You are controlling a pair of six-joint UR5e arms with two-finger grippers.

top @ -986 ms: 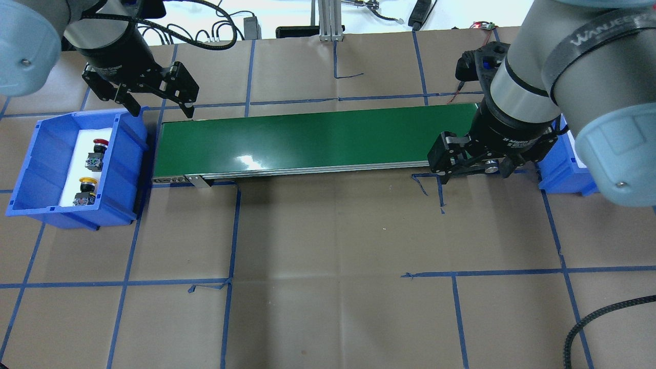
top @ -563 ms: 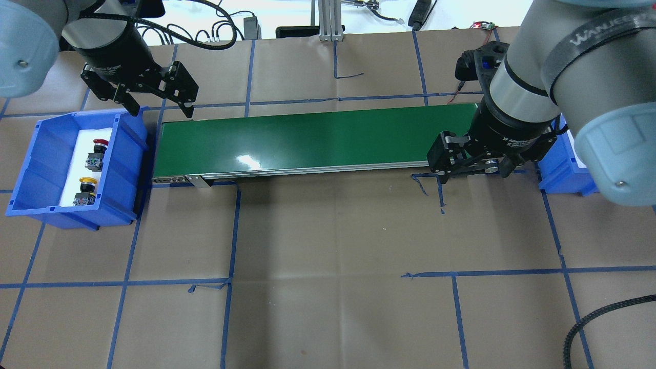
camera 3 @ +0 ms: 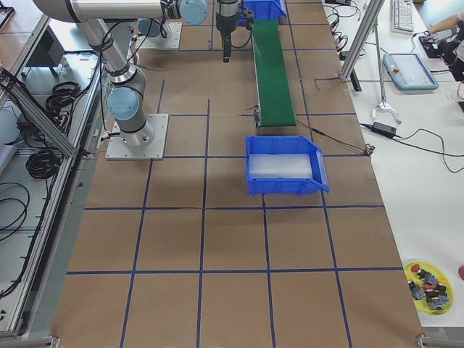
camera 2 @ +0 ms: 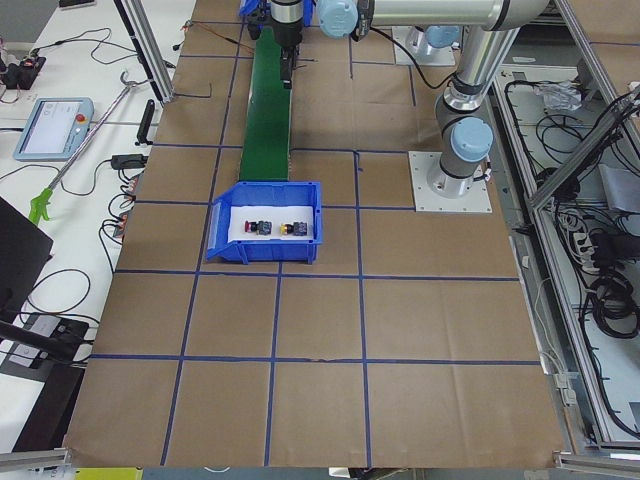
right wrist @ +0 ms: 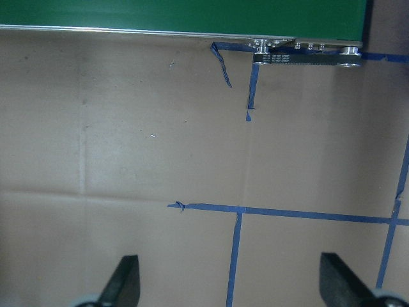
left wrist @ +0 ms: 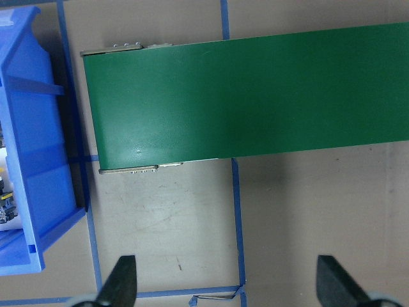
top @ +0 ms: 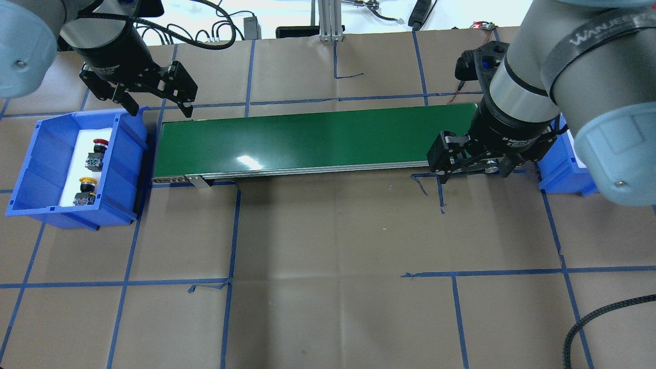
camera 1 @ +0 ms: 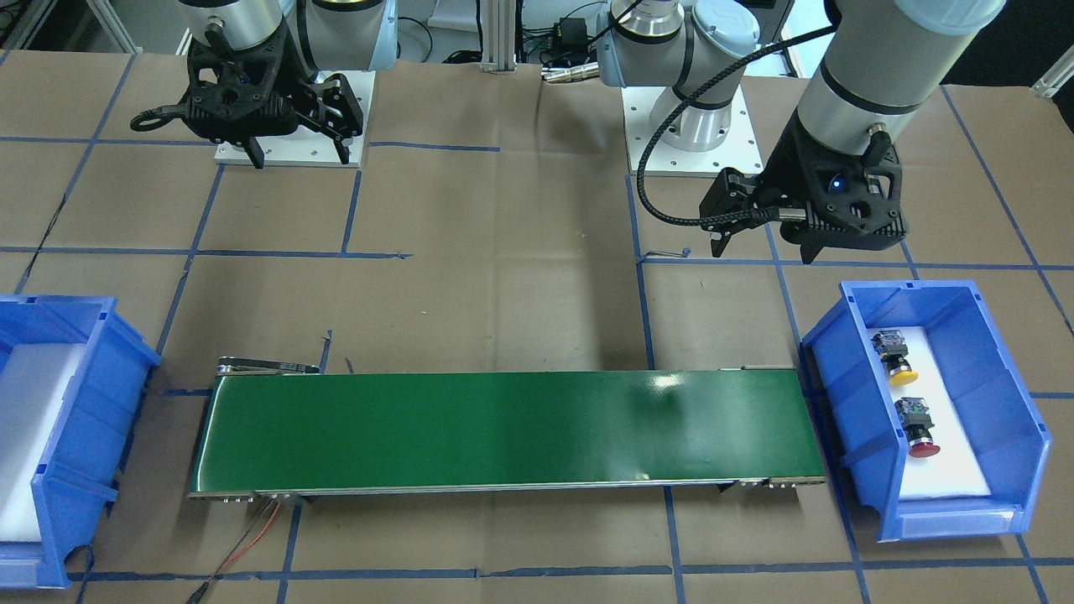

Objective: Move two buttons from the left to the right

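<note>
**Buttons.** We find both buttons in the blue left bin (top: 31, 164), which stands just off the left end of the green conveyor belt (top: 318, 141). The red button (top: 97, 151) lies in the half of the bin farther from the robot. The yellow button (top: 84, 190) lies in the nearer half. The two are apart, each on its side on the white liner (top: 73, 171), with its cap pointing away from the robot. Neither button is on the belt, and neither touches a gripper.

**Left gripper.** We see the left gripper (top: 161, 109) raised above the table near the belt's left end, beside the left bin. Its jaws are spread wide and hold nothing. In its wrist view the two fingertips (left wrist: 123, 281) frame bare brown paper on the robot's side of the belt.

**Right gripper.** We see the right gripper (top: 474, 175) raised near the belt's right end, on the robot's side of the belt. Its jaws are also spread wide, with nothing between them. Its wrist view shows the belt's near edge and the paper below it.

**Surroundings.** A second blue bin, the right bin (camera 1: 84, 403), stands just off the belt's right end and shows only a white liner. The table (top: 333, 241) is covered in brown paper marked with a grid of blue tape.
</note>
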